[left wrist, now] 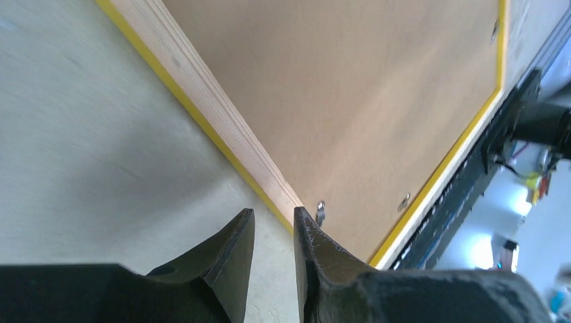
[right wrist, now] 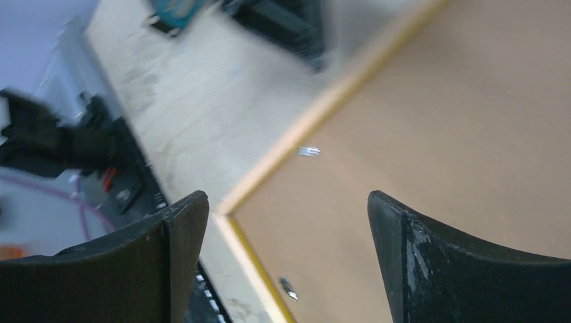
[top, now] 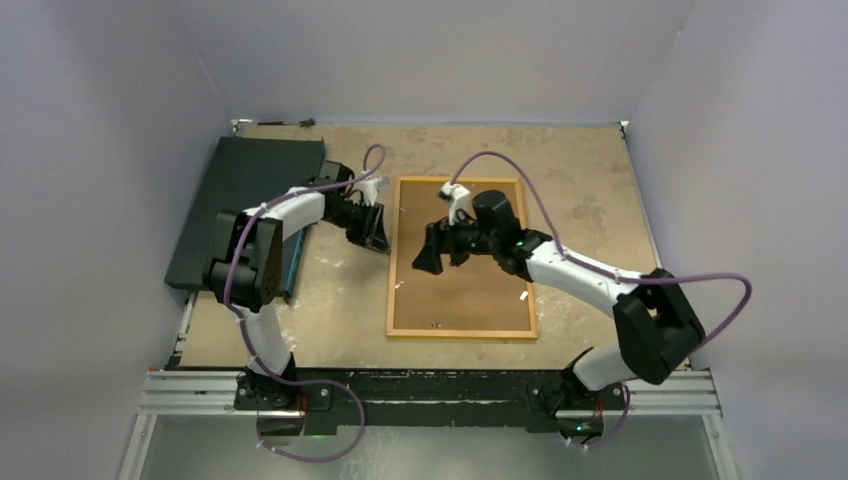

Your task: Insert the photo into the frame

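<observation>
The frame (top: 393,262) lies back-up in the middle of the table, with a plain brown backing board (top: 470,295) filling it. The photo is hidden. My left gripper (top: 378,232) sits low beside the frame's left rail (left wrist: 215,114), its fingers a narrow gap apart (left wrist: 275,215) with only bare table between them; its right fingertip (left wrist: 304,225) is against the rail's outer edge. My right gripper (top: 432,255) hovers over the backing board (right wrist: 438,121) near the frame's left rail (right wrist: 323,108), wide open (right wrist: 286,202) and holding nothing.
A dark flat slab (top: 245,205) lies at the table's far left, behind the left arm. Small metal tabs (left wrist: 320,212) (left wrist: 403,202) stick up inside the frame's rails. White walls enclose the table on three sides, and a metal rail (top: 430,390) runs along the near edge.
</observation>
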`<action>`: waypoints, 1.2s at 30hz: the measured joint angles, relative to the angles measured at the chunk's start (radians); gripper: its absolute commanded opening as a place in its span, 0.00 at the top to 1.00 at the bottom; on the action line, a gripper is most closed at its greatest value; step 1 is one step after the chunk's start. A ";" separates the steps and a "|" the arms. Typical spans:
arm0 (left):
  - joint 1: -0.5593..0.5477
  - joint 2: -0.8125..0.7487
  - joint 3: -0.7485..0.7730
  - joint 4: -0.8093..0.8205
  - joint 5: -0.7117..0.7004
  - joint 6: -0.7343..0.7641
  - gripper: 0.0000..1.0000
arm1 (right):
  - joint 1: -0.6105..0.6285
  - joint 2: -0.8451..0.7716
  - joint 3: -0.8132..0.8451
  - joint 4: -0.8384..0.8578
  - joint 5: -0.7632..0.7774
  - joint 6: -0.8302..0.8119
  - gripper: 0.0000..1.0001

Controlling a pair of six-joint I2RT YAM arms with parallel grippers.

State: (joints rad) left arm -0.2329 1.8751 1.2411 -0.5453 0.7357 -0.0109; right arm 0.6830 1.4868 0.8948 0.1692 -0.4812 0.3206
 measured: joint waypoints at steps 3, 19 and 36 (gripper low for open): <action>-0.031 0.003 -0.070 -0.003 0.006 0.005 0.74 | -0.116 -0.064 -0.034 -0.085 0.110 0.029 0.01; -0.057 0.102 -0.011 0.059 0.019 -0.042 0.83 | -0.423 -0.159 -0.199 -0.303 0.668 0.265 0.01; -0.045 0.286 0.282 0.097 -0.011 -0.062 0.91 | -0.323 -0.270 -0.325 -0.405 0.423 0.312 0.01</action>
State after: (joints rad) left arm -0.2779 2.1609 1.5230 -0.4488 0.7250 -0.0727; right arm 0.3595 1.2171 0.5694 -0.2359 -0.0582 0.6327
